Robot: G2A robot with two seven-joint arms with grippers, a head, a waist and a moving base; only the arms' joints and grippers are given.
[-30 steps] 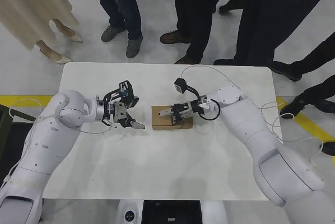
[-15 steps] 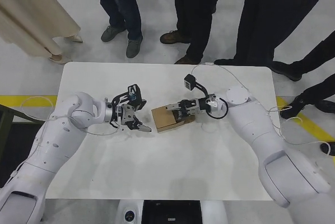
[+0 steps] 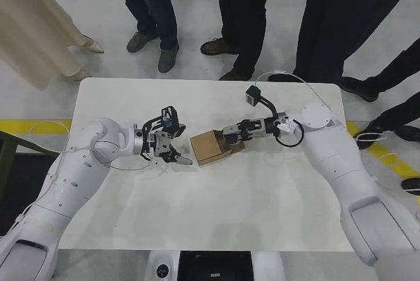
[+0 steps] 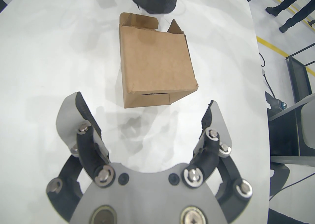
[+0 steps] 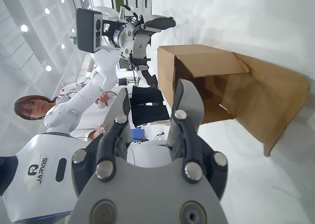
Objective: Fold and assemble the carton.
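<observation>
A brown cardboard carton (image 3: pixel 211 147) lies on its side near the middle of the white table (image 3: pixel 196 232), slightly skewed. Its closed, tucked end (image 4: pixel 150 97) faces my left gripper (image 4: pixel 145 111), which stands open a short way off and touches nothing; that gripper (image 3: pixel 176 155) is just left of the carton. The carton's other end (image 5: pixel 204 92) is open with loose flaps. My right gripper (image 5: pixel 152 86) is open at that end, both fingers outside the mouth. It is raised clear of the carton's right end (image 3: pixel 230 135).
Several people's legs and shoes (image 3: pixel 231 42) stand along the table's far edge. The near half of the table is bare white surface. A dark stand (image 4: pixel 295 111) sits beyond one table edge in the left wrist view.
The carton has been turned from square-on to skewed and nudged slightly left. My right arm has drawn back toward the right. My left gripper has moved closer to the carton.
</observation>
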